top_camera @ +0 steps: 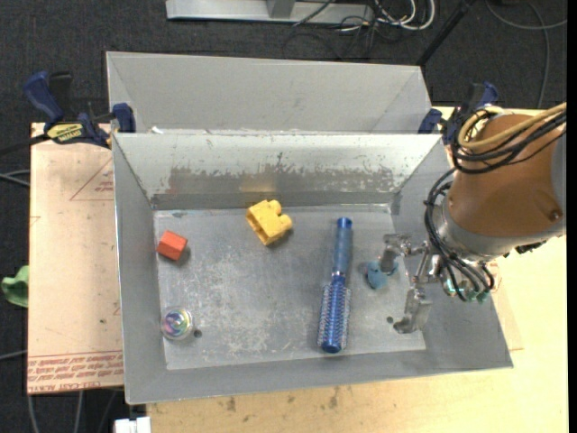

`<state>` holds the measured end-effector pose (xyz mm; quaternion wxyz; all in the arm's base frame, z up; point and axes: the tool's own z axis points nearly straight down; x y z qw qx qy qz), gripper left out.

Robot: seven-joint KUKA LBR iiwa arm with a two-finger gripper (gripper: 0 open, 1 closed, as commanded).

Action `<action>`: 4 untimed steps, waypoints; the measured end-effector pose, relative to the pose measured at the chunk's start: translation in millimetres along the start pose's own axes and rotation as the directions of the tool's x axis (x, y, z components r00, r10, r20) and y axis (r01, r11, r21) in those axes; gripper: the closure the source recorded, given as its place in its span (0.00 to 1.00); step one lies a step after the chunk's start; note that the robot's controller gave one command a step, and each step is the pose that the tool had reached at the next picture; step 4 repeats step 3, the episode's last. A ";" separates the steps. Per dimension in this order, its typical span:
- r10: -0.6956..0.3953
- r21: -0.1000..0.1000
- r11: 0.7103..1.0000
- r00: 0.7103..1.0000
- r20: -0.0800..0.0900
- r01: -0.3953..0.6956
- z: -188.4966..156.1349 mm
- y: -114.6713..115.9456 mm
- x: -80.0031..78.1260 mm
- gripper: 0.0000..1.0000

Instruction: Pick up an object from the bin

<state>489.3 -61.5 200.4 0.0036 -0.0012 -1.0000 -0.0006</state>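
My gripper (402,285) hangs low over the right side of the bin, open, with one finger (390,251) toward the back and the other (410,318) toward the front. A small light-blue piece (376,275) lies on the floor just beside the back finger, at the left edge of the gap; nothing is clamped. A long blue hairbrush (335,289) lies lengthwise to the left of the gripper, its bristled head toward the front.
A yellow block (269,220) sits near the back wall, an orange-red cube (172,245) at the left, and a small glittery ball (177,324) in the front-left corner. The arm's orange cover looms over the bin's right wall.
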 end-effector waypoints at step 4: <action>-0.312 0.006 0.950 0.950 0.012 0.312 -8.6 25.7 -15.9 1.00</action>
